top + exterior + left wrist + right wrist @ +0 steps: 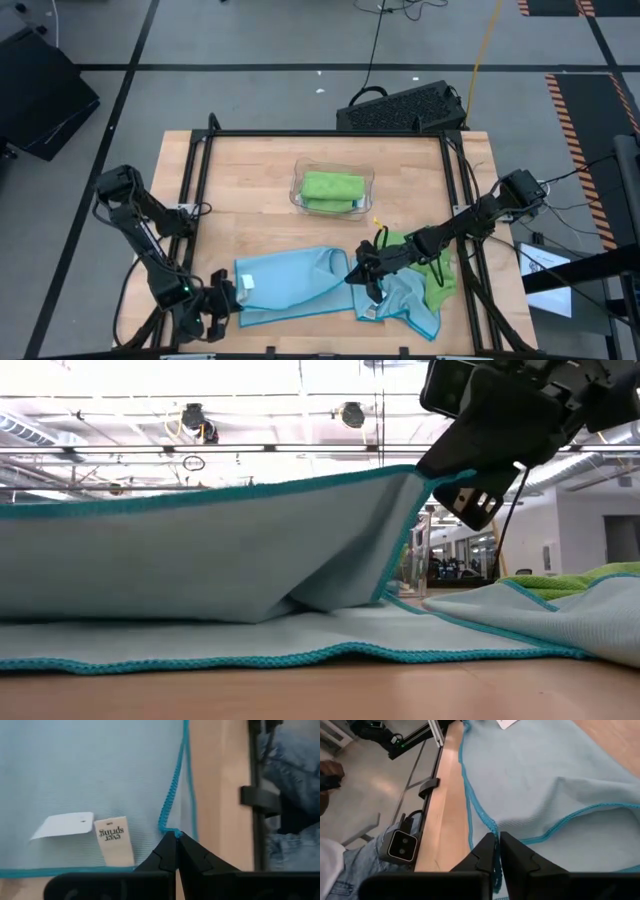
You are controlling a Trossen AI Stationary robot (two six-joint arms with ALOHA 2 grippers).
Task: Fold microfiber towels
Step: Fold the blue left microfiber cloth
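Lying near the front edge of the table [250, 190] is a light blue towel [290, 285], half folded over itself. The left claw [232, 297] pinches the towel's left corner, its fingers pressed tight on the teal hem. The right claw [358, 272] pinches the towel's right edge and lifts it off the table. The log shows this claw only just starting to loosen, and the pictures show its fingers close together on the hem.

A second blue towel [400, 300] lies crumpled just right of the first one, partly on top of a lime green towel [435, 268] near the table's right edge. A folded green towel [332, 189] sits in the clear tray [297, 192] in the middle of the table, well apart from the others. The bare wood around the tray is open.

The low view shows the raised fold standing up like a tent [200, 540], with the flat layer under it. The left wrist view shows two small tags by the corner: a plain white tag [62, 825] and a cream tag [114, 840] that reads "ever spring". The right wrist view shows a person's jeans [355, 865] beside the table.
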